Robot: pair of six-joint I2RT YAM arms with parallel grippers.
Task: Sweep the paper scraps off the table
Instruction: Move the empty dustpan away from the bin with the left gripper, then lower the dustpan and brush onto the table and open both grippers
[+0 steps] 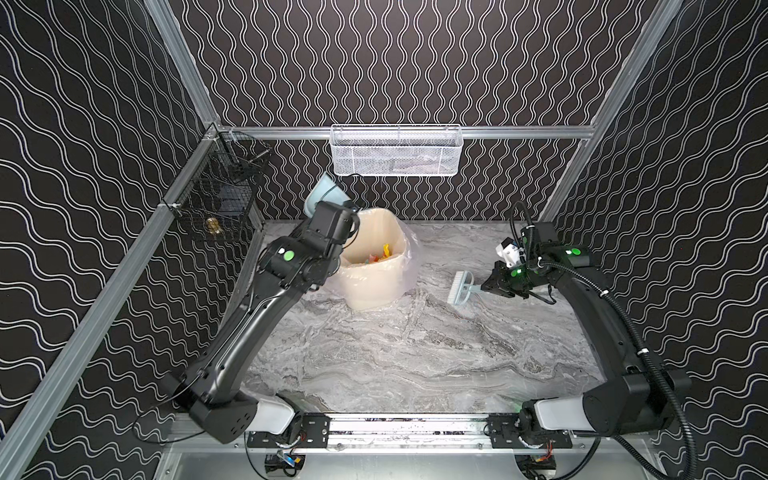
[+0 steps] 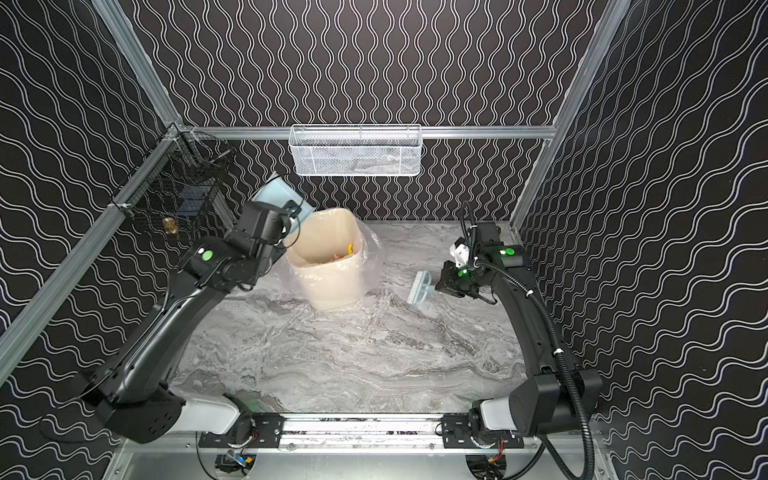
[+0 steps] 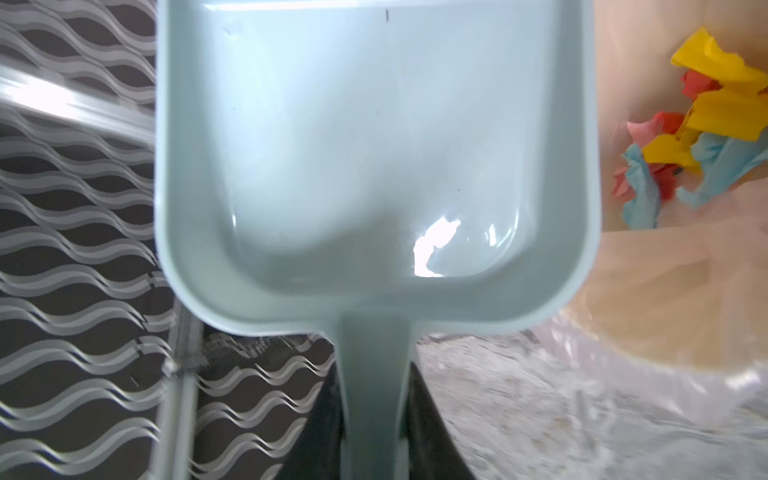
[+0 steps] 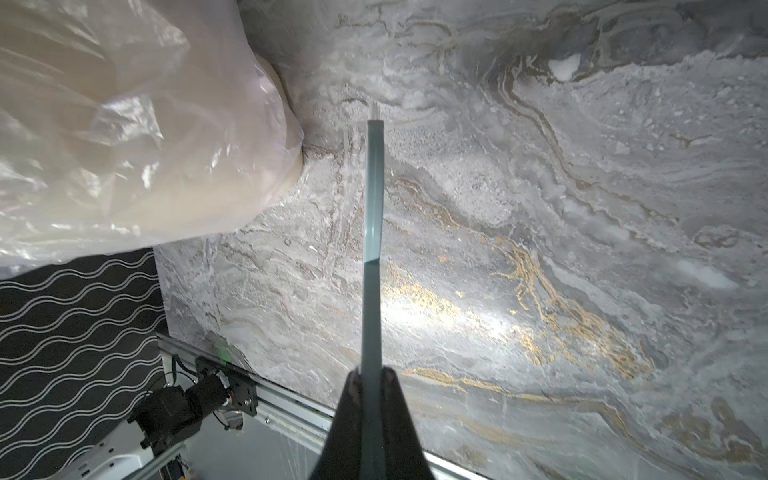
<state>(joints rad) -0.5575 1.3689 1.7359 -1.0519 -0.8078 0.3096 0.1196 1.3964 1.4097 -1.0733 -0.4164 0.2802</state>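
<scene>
The left arm (image 1: 249, 316) is raised beside the bin (image 1: 374, 286), with the left gripper (image 3: 374, 415) clamped on the dustpan (image 3: 374, 145) handle. The right gripper (image 4: 372, 382) is pinched on the brush (image 1: 461, 286), low over the surface (image 1: 415, 353). The scraps (image 3: 715, 120) are found in the bin.

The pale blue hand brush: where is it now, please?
In both top views the pale blue hand brush is over the marble table, right of the cream bin, held by the right gripper.
</scene>
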